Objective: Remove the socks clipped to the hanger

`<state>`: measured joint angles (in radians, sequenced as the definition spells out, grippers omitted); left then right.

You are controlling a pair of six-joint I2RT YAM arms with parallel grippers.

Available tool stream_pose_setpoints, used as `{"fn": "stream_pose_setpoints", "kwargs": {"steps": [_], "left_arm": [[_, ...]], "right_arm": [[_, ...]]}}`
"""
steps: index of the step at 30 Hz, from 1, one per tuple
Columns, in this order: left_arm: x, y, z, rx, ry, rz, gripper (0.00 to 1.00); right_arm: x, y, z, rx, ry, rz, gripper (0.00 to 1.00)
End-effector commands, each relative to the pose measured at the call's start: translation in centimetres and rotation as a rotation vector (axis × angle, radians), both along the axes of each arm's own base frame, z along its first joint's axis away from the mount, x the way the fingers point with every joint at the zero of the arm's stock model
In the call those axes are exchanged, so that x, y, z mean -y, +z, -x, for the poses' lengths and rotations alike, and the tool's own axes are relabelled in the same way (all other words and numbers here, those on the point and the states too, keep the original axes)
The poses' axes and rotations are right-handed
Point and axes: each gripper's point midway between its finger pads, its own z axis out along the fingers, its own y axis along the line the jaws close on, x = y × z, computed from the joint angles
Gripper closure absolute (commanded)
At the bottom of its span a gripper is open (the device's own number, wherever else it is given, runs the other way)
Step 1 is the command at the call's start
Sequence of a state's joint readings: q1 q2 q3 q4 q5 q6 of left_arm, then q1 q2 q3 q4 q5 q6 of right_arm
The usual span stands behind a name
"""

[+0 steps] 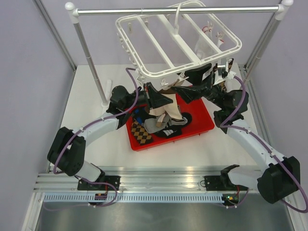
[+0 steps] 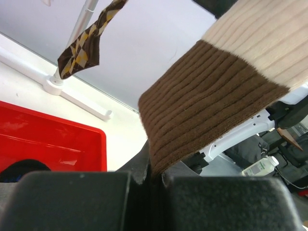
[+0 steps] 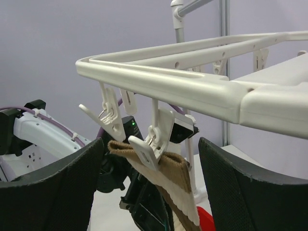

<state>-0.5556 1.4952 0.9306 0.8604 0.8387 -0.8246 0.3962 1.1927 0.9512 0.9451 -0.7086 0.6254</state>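
The white hanger [image 1: 179, 39] hangs from the rail, tilted; it also shows in the right wrist view [image 3: 192, 82]. A brown-cream striped sock [image 3: 177, 174] is held by a white clip [image 3: 155, 143] under the hanger's edge. My right gripper [image 3: 151, 185] is open, with a finger on each side of that clip and not touching it. My left gripper [image 2: 155, 180] is shut on the lower brown end of the striped sock [image 2: 216, 96]. An argyle sock [image 2: 81, 54] dangles at the upper left of the left wrist view; its top is out of view.
A red tray [image 1: 204, 121] under the hanger holds an argyle sock [image 1: 141, 132], a grey sock [image 1: 151, 126] and a black sock with white marks [image 1: 169, 133]. The silver rail stand [image 1: 178, 9] spans the back, with posts on both sides. Both arms meet below the hanger.
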Motion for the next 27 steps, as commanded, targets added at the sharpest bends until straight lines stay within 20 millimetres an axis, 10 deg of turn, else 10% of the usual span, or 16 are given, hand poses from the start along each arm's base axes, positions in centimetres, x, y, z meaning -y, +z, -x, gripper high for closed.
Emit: {"fn": "stream_pose_setpoints", "kwargs": {"steps": [1,27], "left_arm": [[-0.2,2.5,0.5,0.05,-0.033,0.053,0.98],[-0.2,2.9,1.6,0.007,-0.113,0.081,0.98]], "right_arm": [[1.0,1.4,1.8,0.069,-0.006,-0.082,0.17],[3.1,2.6,1.5,0.063,-0.126,-0.203,0.22]]}}
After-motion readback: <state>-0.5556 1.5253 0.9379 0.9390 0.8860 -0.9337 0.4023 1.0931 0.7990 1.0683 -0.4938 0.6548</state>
